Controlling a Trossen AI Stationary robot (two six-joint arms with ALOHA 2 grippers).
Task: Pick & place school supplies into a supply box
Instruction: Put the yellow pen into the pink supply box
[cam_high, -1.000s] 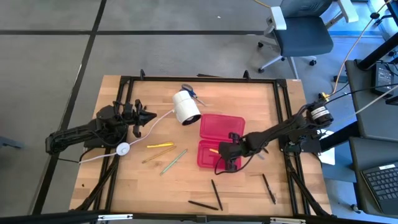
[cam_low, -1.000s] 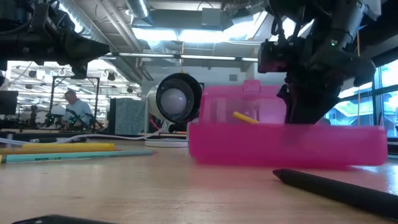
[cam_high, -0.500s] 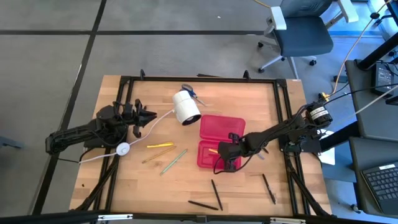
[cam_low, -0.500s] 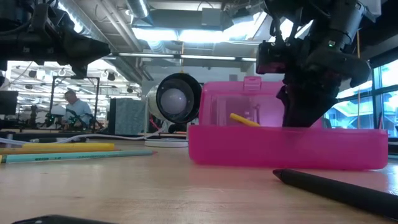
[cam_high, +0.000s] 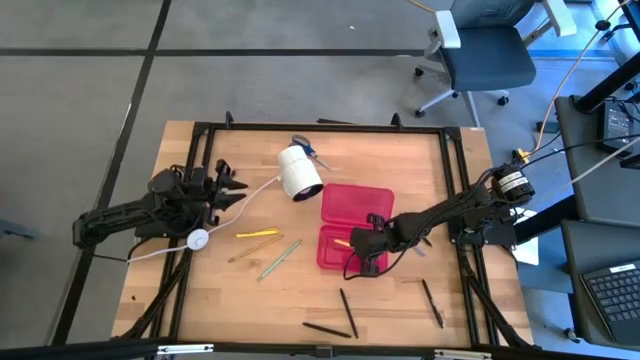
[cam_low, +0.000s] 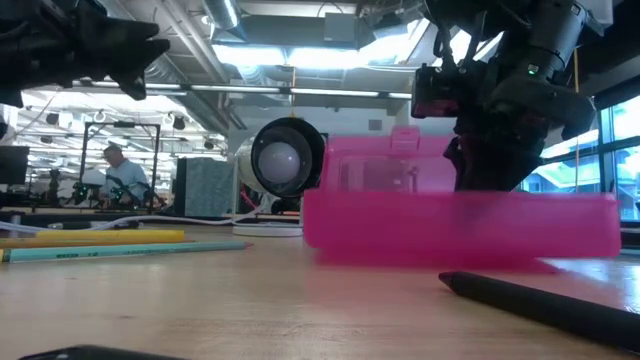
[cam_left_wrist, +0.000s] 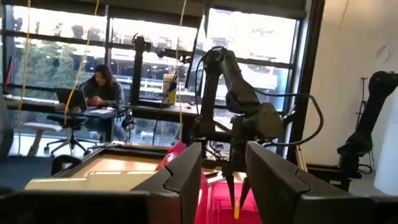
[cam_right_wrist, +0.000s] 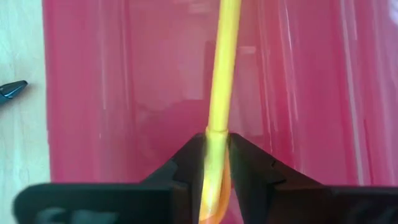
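Wooden table (cam_high: 400, 300) carries open pink supply box (cam_high: 355, 205) near centre, white cylinder (cam_high: 298, 171) just beside its far corner. Right gripper (cam_high: 362, 256) sits over box's near half, fingers narrow, just opened around yellow pencil (cam_right_wrist: 222, 81) inside box. Left gripper (cam_high: 232, 187) hangs well apart over table's left side, fingers parted, holding nothing. Loose pencils (cam_high: 258, 233) lie between.

table (cam_high: 400, 160): pale wood, matt | box (cam_high: 355, 205): glossy see-through pink plastic (streaky shine inside) | pencil (cam_right_wrist: 222, 81): smooth yellow, slight sheen
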